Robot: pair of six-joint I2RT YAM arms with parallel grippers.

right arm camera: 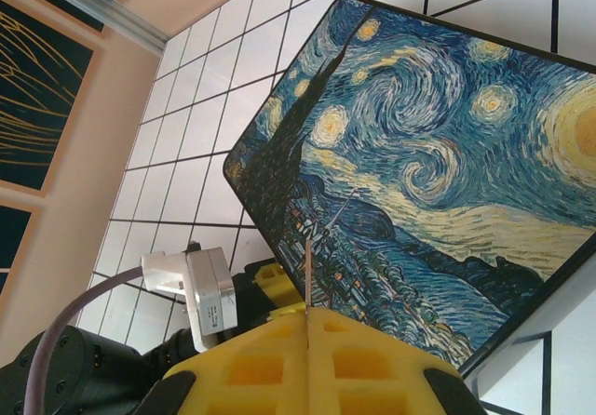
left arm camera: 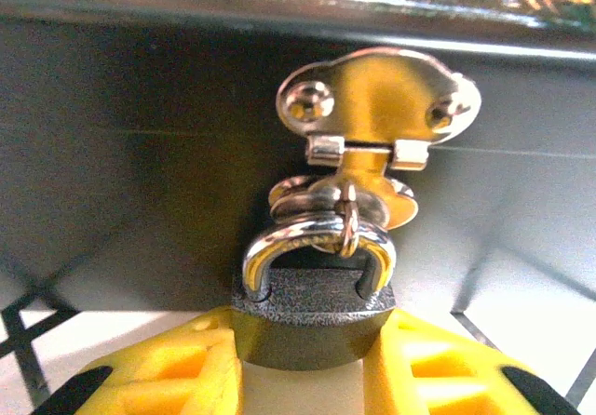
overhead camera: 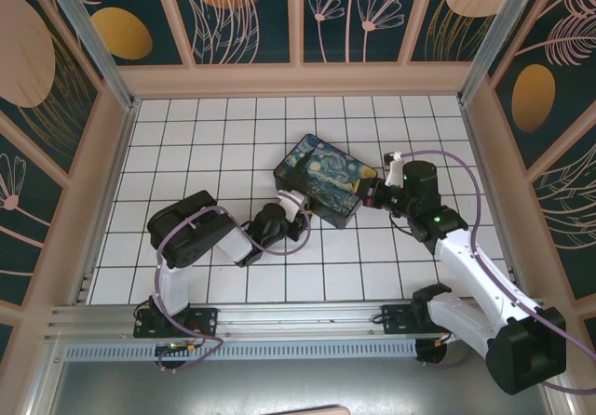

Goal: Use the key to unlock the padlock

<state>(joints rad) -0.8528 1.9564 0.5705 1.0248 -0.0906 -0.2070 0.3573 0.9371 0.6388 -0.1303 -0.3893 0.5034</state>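
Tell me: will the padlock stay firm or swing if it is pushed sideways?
The padlock would likely stay firm between the left gripper's fingers, though its wide shackle hangs through a small ring on the hinged hasp. Its solid metal body looks rigid and probably heavy for its size.

Padlock (left arm camera: pixel 312 320) on hasp (left arm camera: pixel 377 108) at box (overhead camera: pixel 326 180) front

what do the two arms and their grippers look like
The left arm and right arm have white links between chunky black joint housings, with a lilac cable looping along each. The right arm carries a small green light. The left gripper and right gripper have blocky yellow plastic fingers with square recessed pockets and black patches lower down.
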